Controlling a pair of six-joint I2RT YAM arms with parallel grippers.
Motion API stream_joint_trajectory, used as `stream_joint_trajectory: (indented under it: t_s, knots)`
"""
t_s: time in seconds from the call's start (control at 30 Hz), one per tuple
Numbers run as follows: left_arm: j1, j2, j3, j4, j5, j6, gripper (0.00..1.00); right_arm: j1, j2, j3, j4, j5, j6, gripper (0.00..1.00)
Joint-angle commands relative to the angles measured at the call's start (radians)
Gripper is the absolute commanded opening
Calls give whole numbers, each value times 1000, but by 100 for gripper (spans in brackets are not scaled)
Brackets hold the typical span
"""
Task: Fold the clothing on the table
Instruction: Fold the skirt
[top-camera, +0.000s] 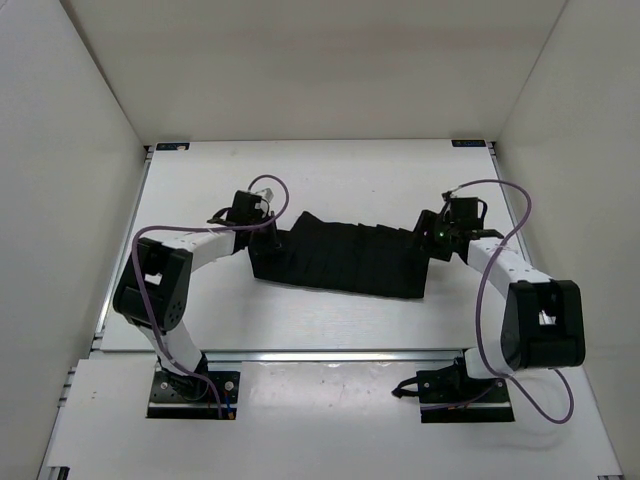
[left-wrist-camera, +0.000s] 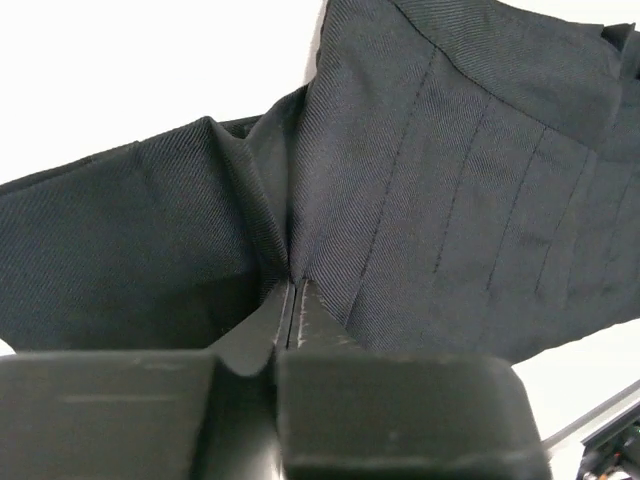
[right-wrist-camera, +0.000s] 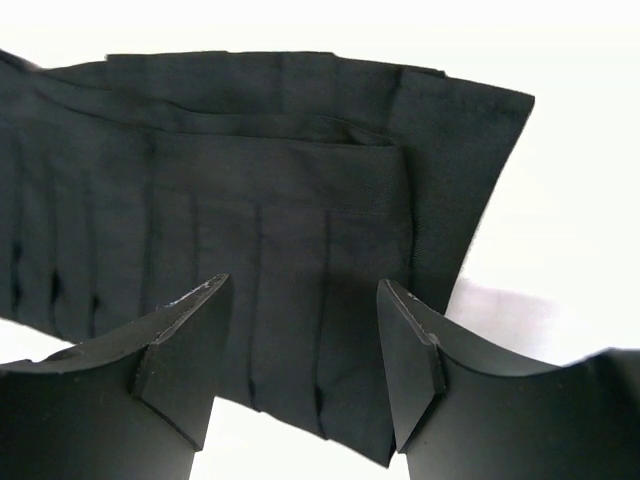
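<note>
Black cloth sets the scene: a pleated skirt (top-camera: 340, 262) lies stretched left to right across the middle of the white tabletop (top-camera: 350, 175), a long band with its pleat ridges running far to near. White walls (top-camera: 80, 150) close in the left, right and far sides.

The left claw (top-camera: 266, 238) sits at the skirt's left end. In its wrist view the left claw (left-wrist-camera: 293, 292) has its two fingers pressed together on a pinched-up ridge of the fabric, and creases fan out from the tips across the weave (the pleat seams run away toward the upper right).

The right claw (top-camera: 437, 238) hangs over the skirt's right end. Its wrist view shows the right claw (right-wrist-camera: 302, 285) spread wide, dark cloth filling the gap between the fingers – nothing is gripped, and whether the tips touch the fabric I cannot tell. There the skirt shows layers, one stitched edge lying over another, with bare tabletop to the right of it.

A purple cable (top-camera: 490, 290) loops along each arm.
</note>
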Motion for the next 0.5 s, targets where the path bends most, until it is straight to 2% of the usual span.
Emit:
stream_joint_trajectory:
  t_s: [0.0, 0.03, 0.17, 0.27, 0.47]
  knots:
    - [-1, -36, 24, 17, 26, -8, 0, -14, 42, -55, 128, 26, 50, 56]
    - [-4, -59, 10, 20, 29, -13, 0, -27, 50, -73, 159, 26, 66, 56]
    - [-7, -153, -53, 56, 18, -25, 0, -42, 90, -107, 265, -17, 106, 43]
    - [-7, -184, -85, 74, 20, -33, 0, -42, 81, -142, 358, -49, 146, 40]
    - [-18, -164, -85, 60, 33, -25, 0, -126, 99, -173, 489, -155, 220, 36]
